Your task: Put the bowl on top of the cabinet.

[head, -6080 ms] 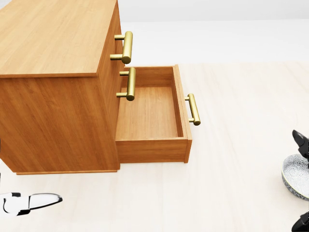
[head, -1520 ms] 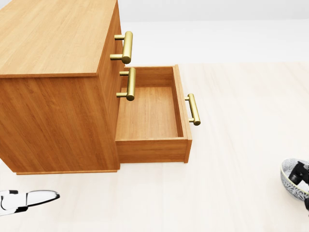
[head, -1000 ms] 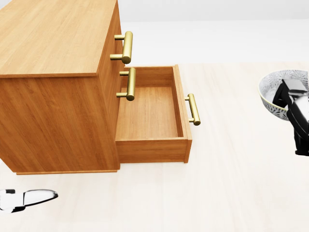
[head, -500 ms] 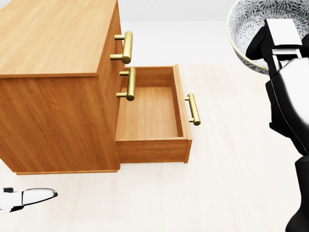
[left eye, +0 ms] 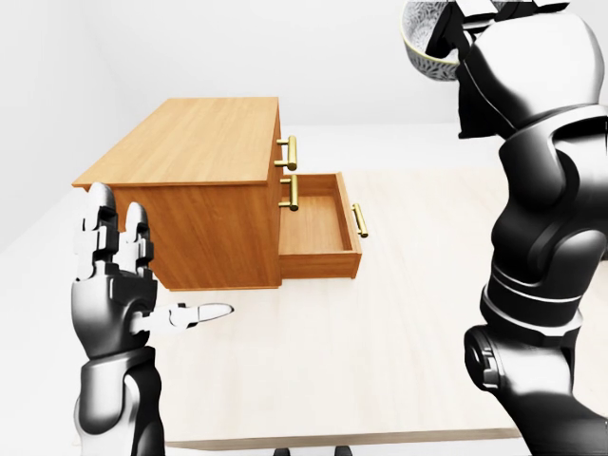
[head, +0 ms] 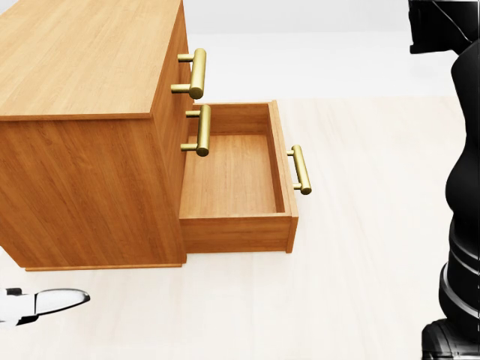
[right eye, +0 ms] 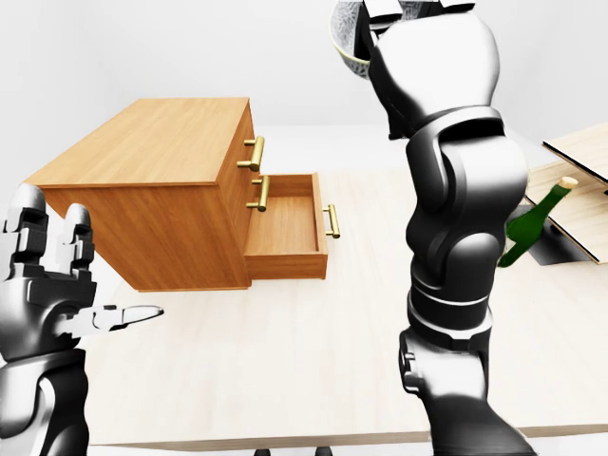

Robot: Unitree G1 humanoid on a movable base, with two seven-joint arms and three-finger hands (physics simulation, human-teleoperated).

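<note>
Wood cabinet [left eye: 190, 142] sits left of centre in the left-eye view on the pale table [left eye: 380, 370], its drawer [left eye: 318, 223] pulled out to the right. Way up at the top edge is the bowl [left eye: 421, 49], held in the air by the right robot hand [left eye: 456, 17] with fingers clamped over its rim. It's up and right of the drawer, not over the cabinet top. Low at the left, the left robot hand [left eye: 116, 285] has its fingers spread upright and thumb sticking out, holding nothing.

Head view: the bowl's gone from this one now. Half a second ago it filled the top right corner; now only the black right arm [head: 465, 187] runs down the right edge. Cabinet and drawer sit exactly where they were, so the camera hasn't budged. The left thumb tip is at the same bottom-left spot too.

Right-eye view: same deal, bowl cut off by the top edge above the arm. A green bottle [right eye: 530, 228] leans at the right, partly behind the arm.
</note>
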